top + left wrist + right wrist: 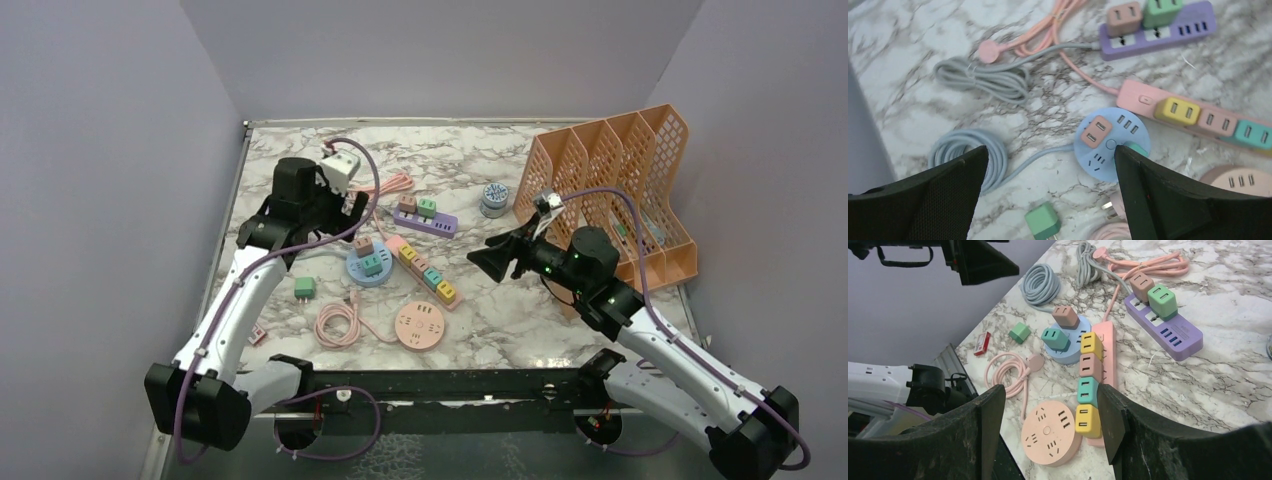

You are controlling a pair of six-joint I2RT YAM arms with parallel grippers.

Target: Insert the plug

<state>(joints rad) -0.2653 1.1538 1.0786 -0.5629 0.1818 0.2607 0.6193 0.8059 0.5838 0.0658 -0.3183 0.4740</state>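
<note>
We see the left claw [1050, 150] spread wide and empty, hovering over a round blue hub [1104, 159] on the marble counter [908, 40]. A brown plug [1096, 131] and a teal plug [1055, 338] sit in the hub. A loose green plug [1042, 221] lies near the hub. The right claw [1050, 390], also wide and empty, hangs well apart from the hub.

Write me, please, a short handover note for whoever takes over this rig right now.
Left gripper: open, empty, above the round blue socket hub, which holds two cube plugs.
Right gripper: open, empty, near the long pink power strip, four plugs in.
Purple power strip: two plugs in.
Remaining: small green cube plug lies loose on the marble table; round pink socket hub has no plug.
</note>
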